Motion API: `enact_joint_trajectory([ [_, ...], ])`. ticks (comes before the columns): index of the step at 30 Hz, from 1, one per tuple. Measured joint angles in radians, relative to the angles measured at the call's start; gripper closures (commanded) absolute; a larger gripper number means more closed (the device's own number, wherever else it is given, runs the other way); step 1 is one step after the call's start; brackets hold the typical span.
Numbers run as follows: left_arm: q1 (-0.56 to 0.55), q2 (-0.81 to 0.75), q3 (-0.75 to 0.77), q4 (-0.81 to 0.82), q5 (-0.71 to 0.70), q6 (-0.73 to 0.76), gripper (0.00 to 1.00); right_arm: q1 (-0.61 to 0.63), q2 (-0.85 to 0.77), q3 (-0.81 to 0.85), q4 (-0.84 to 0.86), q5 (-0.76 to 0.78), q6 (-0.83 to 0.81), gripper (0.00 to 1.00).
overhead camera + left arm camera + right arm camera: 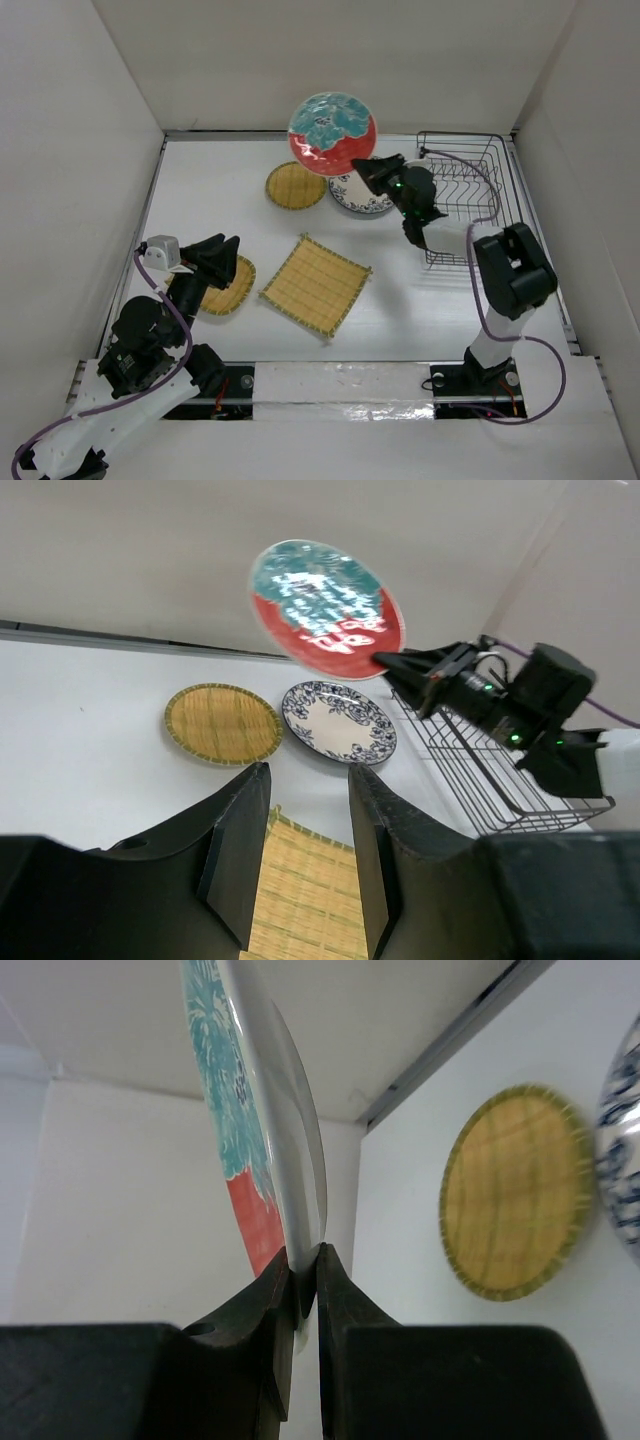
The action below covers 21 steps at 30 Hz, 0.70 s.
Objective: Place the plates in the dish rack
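Observation:
My right gripper (362,166) is shut on the rim of the teal-patterned red-edged plate (331,133) and holds it in the air, left of the black wire dish rack (470,195). The wrist view shows the plate (265,1140) edge-on between the fingers. The white-and-blue floral plate (358,198) lies flat under it. One bamboo disc (295,185) lies at the back, another (230,285) under my left gripper (228,250), which is open and empty. The square woven mat (316,284) lies in the middle. The left wrist view shows the held plate (325,602), floral plate (338,721), disc (222,723) and mat (305,890).
White walls enclose the table on three sides. The rack (500,780) stands at the back right corner, with no plates in it. A purple cable (485,180) runs over the rack from the right arm.

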Motion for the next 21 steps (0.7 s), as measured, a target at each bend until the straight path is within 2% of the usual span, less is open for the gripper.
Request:
enact_joint_trajectory([
  [4, 0.0, 0.001, 0.0, 0.0, 0.01, 0.0, 0.65, -0.159, -0.187, -0.152, -0.023, -0.032, -0.033, 1.0],
  [9, 0.0, 0.001, 0.0, 0.0, 0.027, 0.0, 0.65, -0.371, -0.42, -0.247, -0.136, -0.087, -0.126, 1.0],
  [16, 0.0, 0.002, 0.0, 0.001, 0.044, -0.005, 0.64, -0.678, -0.713, -0.296, -0.374, -0.155, -0.298, 1.0],
  [21, 0.0, 0.0, 0.0, 0.0, 0.062, -0.008, 0.64, -0.896, -0.809, -0.294, -0.539, -0.209, -0.409, 1.0],
])
